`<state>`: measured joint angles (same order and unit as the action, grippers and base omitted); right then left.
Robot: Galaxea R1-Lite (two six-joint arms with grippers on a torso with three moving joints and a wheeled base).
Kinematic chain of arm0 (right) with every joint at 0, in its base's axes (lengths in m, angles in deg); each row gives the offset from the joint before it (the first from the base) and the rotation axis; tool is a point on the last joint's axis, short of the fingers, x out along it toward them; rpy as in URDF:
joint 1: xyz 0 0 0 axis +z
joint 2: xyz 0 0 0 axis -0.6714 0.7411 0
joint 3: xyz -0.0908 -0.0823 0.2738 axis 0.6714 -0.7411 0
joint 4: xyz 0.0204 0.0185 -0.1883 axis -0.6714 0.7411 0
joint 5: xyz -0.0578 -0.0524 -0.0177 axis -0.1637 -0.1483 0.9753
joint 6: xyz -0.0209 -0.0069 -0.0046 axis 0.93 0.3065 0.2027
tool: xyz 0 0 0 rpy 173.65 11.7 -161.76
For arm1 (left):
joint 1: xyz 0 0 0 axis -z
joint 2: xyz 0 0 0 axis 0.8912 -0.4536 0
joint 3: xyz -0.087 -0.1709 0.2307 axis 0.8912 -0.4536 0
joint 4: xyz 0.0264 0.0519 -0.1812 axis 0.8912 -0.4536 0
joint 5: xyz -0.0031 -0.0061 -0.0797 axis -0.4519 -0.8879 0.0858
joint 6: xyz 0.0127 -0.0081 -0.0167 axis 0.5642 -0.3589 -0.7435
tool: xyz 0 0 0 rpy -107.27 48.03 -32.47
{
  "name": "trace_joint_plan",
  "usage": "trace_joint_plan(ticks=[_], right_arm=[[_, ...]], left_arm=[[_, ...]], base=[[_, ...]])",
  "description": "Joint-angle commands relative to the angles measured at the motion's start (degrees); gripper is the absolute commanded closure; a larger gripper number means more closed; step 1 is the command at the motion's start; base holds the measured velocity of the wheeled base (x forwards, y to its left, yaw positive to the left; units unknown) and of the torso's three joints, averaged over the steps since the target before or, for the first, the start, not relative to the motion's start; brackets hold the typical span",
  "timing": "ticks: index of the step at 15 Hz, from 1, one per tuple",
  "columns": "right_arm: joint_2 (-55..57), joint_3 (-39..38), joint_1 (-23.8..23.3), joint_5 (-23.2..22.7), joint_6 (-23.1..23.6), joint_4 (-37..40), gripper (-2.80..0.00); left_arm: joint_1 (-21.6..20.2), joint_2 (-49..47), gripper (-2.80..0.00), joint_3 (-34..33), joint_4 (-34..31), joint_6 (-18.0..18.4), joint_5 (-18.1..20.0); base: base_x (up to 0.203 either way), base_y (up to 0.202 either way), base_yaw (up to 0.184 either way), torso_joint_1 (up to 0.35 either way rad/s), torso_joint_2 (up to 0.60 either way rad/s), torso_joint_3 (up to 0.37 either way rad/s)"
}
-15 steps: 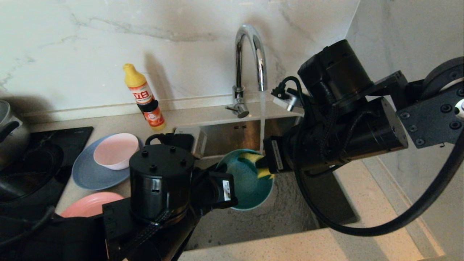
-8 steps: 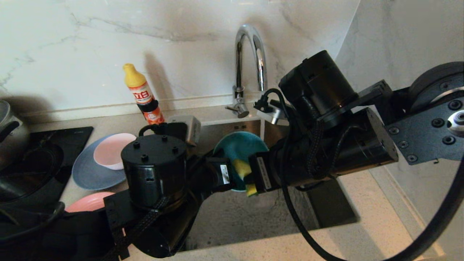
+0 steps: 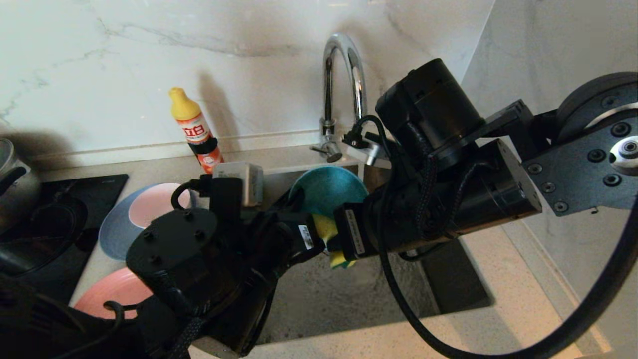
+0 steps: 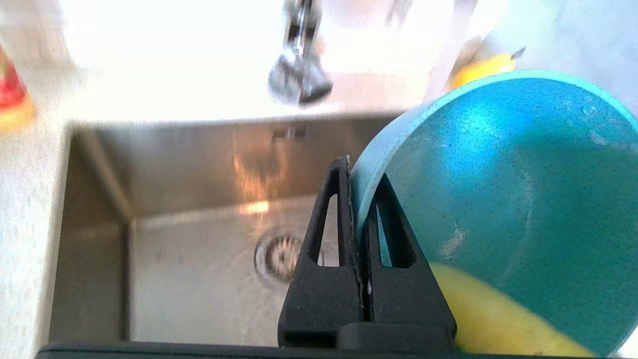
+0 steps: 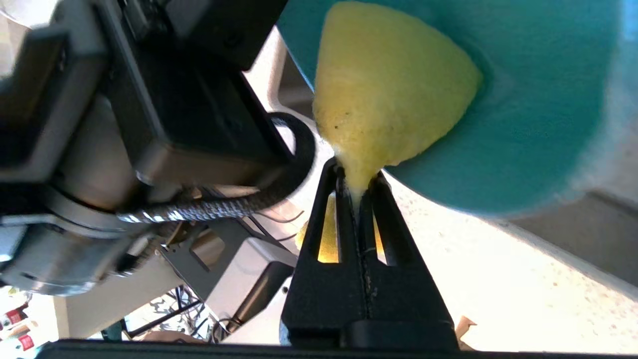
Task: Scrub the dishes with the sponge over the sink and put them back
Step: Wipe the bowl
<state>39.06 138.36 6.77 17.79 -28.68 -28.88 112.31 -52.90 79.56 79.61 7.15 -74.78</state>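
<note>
Sponge pressed on the tilted bowl's inside

My left gripper [image 4: 363,199] clamps the teal bowl [image 3: 326,187] rim; my right gripper [image 5: 359,184], pinching the sponge [image 5: 389,89], faces it directly.

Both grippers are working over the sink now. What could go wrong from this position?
1. The left gripper pinches only the thin rim of the teal bowl, held tilted over the sink; scrubbing pressure could lever it out and drop it.
2. The right gripper holds the sponge by a narrow squeezed edge, so it may slip free.
3. The two wrists work very close together and could collide.
</note>
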Motion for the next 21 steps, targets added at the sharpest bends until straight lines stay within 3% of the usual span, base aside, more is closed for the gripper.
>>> trace_joint_plan(ticks=[1,14,21], right_arm=[[0.52,0.98,0.10,-0.01,-0.21,0.15,0.00],[0.43,7.52,-5.66,0.17,-0.75,2.26,0.00],[0.33,11.17,-5.70,0.26,-0.46,3.14,0.00]], left_arm=[[0.02,-2.29,0.00,-0.77,5.23,2.33,-0.09],[0.02,0.84,0.00,-3.85,6.21,2.40,-0.21],[0.02,1.37,0.00,-4.97,6.25,2.24,-0.11]], base=[[0.000,0.000,0.000,0.000,0.00,0.000],[0.000,0.000,0.000,0.000,0.00,0.000],[0.000,0.000,0.000,0.000,0.00,0.000]])
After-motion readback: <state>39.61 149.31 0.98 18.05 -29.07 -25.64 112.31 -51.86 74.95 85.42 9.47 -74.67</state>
